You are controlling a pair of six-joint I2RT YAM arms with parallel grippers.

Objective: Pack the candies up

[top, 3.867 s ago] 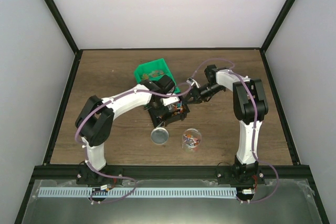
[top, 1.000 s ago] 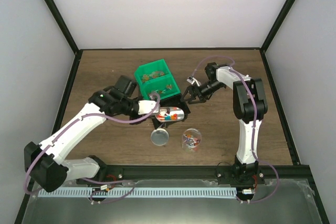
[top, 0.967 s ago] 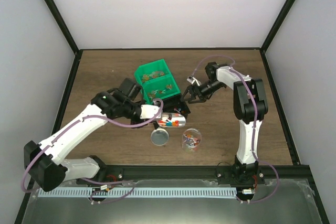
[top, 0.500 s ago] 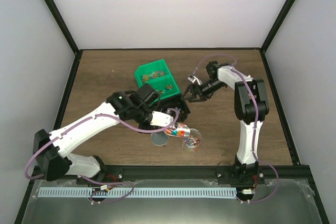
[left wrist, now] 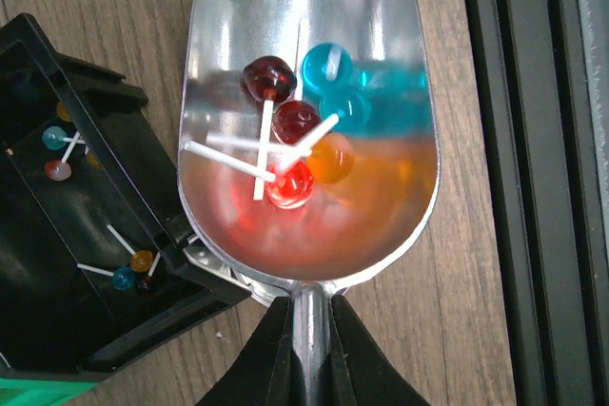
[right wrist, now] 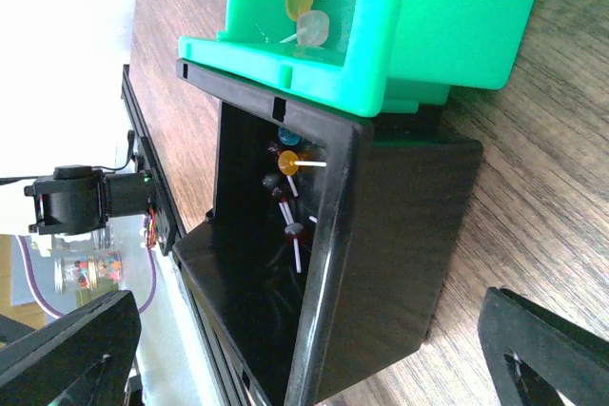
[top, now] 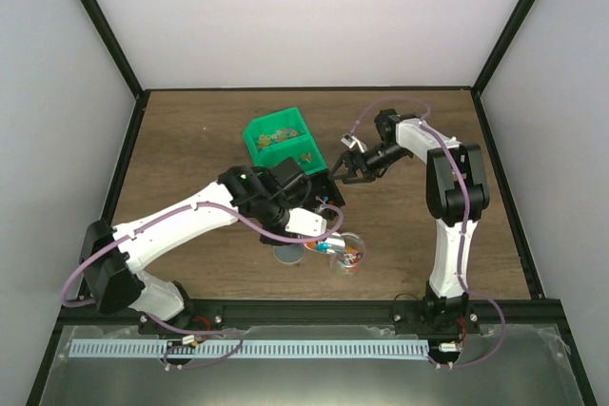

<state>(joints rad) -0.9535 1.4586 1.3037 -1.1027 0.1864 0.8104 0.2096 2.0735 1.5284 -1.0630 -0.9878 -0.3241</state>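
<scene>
We see the left gripper (left wrist: 309, 322) pinched tight on the thin handle of a shiny metal scoop (left wrist: 309, 64), which hangs just in front of the black plastic bin (left wrist: 67, 263), on the side nearer the arm bases. In the scoop's bowl lie several of the candies (left wrist: 290, 130): small round sweets on white sticks in red, dark red, blue and orange, bunched together. More of them sit inside the black bin, a few along its floor. From above, the scoop's mouth sits over the clear round cup (top: 350, 252), which stands on the wooden desk (top: 190, 130) in front of the black bin and already holds some coloured sweets. Whether the scoop touches the cup's rim we cannot tell. Beside the cup, partly under the left arm, lies a grey round metal disc (top: 286, 254), perhaps a lid. The green plastic bin (right wrist: 447, 16) sits right behind the black bin and touches it, with pale yellow and orange sweets inside. The right gripper (top: 343, 170) hovers at the black bin's right side, its jaws spread wide and holding nothing.
</scene>
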